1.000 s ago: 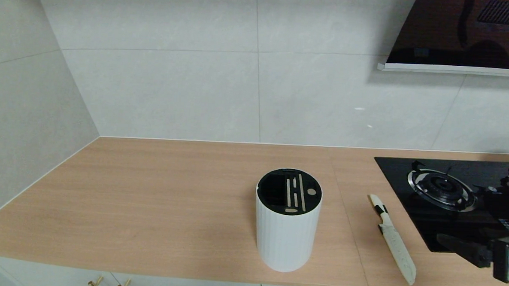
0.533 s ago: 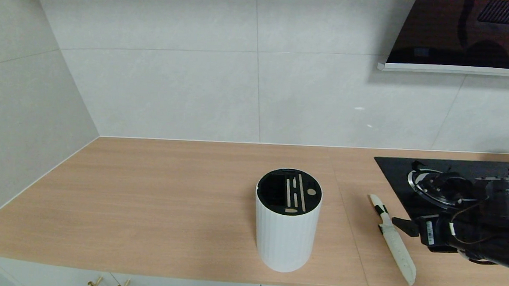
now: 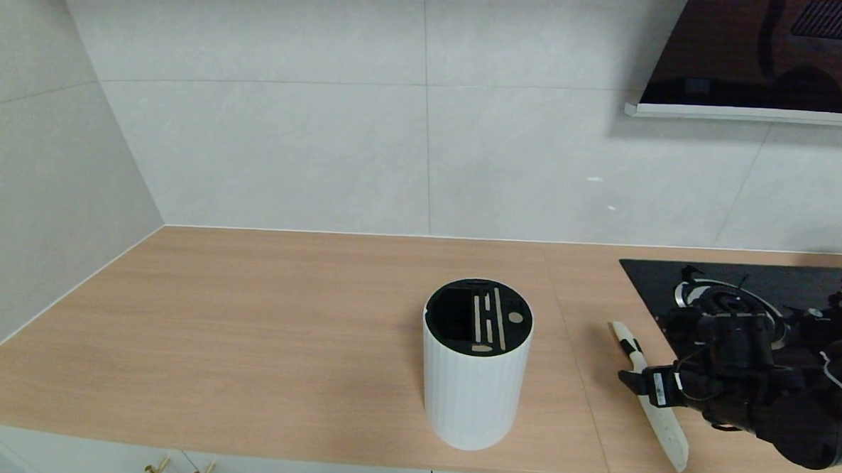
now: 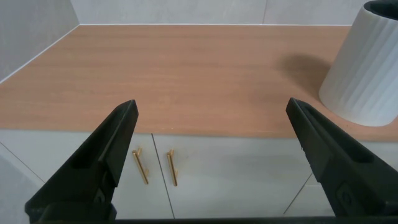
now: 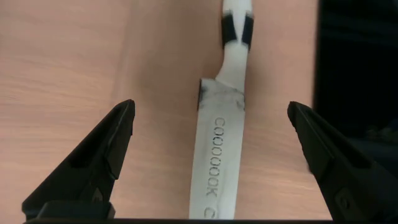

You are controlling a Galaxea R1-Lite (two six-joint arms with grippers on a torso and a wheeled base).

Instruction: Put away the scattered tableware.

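One white slotted holder (image 3: 476,367) upright on the wooden surface (image 3: 282,330), one pale knife (image 3: 665,428) lying at its 3 o'clock, right gripper (image 5: 214,163) spread wide over the knife, left gripper (image 4: 211,163) likewise apart.

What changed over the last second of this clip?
The right pincer swung in from the stove side toward the robot's left and now hangs open over the knife, one finger either side, nothing gripped. The knife and the white holder stayed put.

Knife (image 3: 660,423) is cream-white with a speckled blade and black bands on the handle. Holder (image 3: 472,399) is ribbed white, black top, tan slots. Counter (image 3: 282,330) is light woodgrain, and my right gripper (image 5: 210,118) is black.
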